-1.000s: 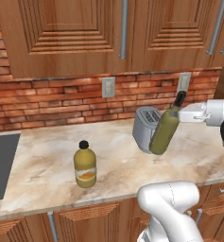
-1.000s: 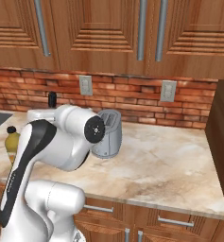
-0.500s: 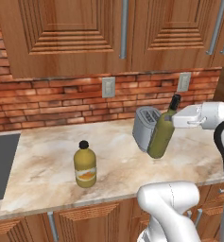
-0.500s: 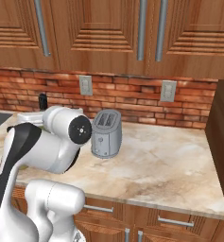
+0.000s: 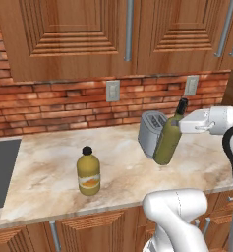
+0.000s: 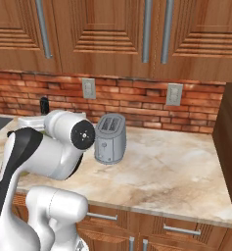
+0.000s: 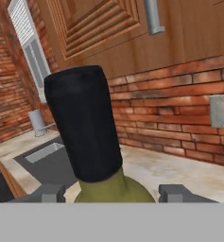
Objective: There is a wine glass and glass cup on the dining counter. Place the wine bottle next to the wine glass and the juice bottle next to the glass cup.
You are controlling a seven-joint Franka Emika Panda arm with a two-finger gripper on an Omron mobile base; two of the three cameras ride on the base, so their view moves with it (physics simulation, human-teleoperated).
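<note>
Left base view: gripper (image 5: 186, 124) clamped on wine bottle (image 5: 168, 139) neck, bottle tilted, lifted off worktop (image 5: 49, 167) before toaster (image 5: 150, 133), lower than second ago. Juice bottle (image 5: 88, 172) unmoved.
Right base view: arm swung further left; bottle top (image 6: 44, 104) peeks behind.
Hand view: fingers (image 7: 179, 193) flank olive shoulder (image 7: 114, 189).

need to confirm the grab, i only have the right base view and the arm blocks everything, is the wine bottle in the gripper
Observer: Yes. In the left base view the gripper holds the wine bottle by its neck, lifted and tilted.
Operator: where's the juice bottle
Observer: The juice bottle stands upright on the worktop, left of the toaster.
Operator: fingers centred on the neck?
Observer: In the hand view the dark neck sits between both fingertips.
</note>
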